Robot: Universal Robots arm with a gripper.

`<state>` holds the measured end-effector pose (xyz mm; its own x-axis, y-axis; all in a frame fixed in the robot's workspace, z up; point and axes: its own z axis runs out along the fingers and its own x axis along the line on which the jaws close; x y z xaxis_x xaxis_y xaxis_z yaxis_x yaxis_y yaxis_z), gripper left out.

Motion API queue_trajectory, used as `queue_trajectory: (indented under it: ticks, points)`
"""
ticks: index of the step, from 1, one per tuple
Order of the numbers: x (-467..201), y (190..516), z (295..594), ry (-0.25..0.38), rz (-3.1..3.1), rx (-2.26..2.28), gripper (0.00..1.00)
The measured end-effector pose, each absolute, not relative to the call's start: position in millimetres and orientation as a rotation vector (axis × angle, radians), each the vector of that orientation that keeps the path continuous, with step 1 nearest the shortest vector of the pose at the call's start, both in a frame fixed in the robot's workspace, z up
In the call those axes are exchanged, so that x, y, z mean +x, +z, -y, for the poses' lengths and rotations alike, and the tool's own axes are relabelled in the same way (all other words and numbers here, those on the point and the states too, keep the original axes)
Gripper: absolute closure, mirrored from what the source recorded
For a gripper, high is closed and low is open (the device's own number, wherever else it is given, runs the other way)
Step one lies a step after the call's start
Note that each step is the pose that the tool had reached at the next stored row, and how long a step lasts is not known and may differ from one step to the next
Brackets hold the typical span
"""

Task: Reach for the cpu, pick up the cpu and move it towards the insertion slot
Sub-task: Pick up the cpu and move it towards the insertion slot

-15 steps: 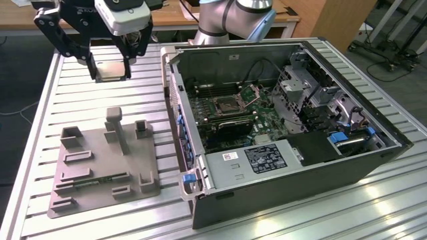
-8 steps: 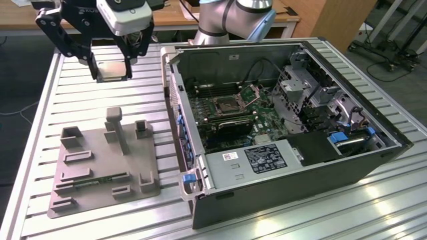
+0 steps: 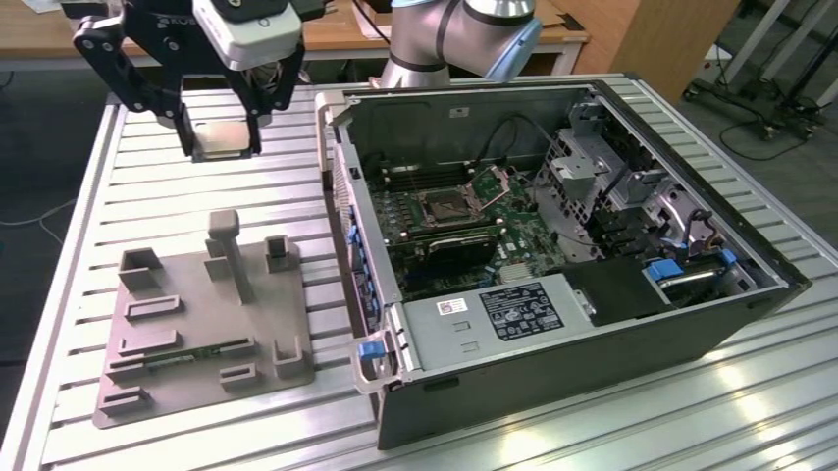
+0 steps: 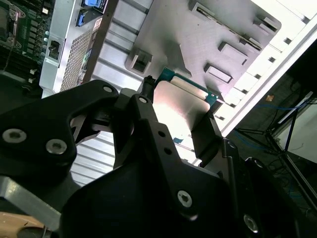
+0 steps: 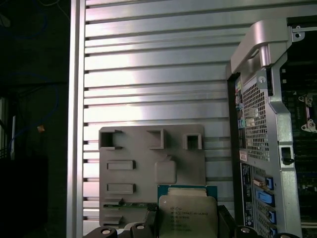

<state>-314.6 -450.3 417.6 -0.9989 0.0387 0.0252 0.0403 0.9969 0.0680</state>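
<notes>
Cpu [image 3: 220, 139] edges are clamped between the closed fingers [image 4: 205, 136] of the gripper [image 3: 223, 131], so the chip is carried by its rim. Its silver top plate is left uncovered, as is seen in the second wrist view [image 4: 181, 106] and the first wrist view [image 5: 188, 214]. The chip is held flat rather than on edge, judged to be so that it can be brought level to a socket that lies flat too. It is held in the air, clear of everything beneath it, above the slatted metal table [image 3: 157, 196].

Below the chip, a grey holder tray [image 3: 196, 314] with raised pockets and posts is seen on the table. The chip is held over the tray's far end in the exterior view, and its near edge is overlapped by the chip in the first wrist view [image 5: 148, 163].

The open computer case [image 3: 590, 334] is laid on its side to the exterior view's right of the tray, so its board is exposed from above. The insertion slot [image 3: 449, 206] is found on that green board, with its hinged metal plate [image 3: 497, 182] raised and its dark centre bared. The chip is well apart from the slot, with the case wall between them.
</notes>
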Motion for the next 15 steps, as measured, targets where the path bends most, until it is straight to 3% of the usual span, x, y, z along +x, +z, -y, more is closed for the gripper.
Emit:
queue_trajectory:
  ticks: [15]
  points:
    - [-311.1,417.3,450.3,-0.107,3.115,-0.062,0.46]
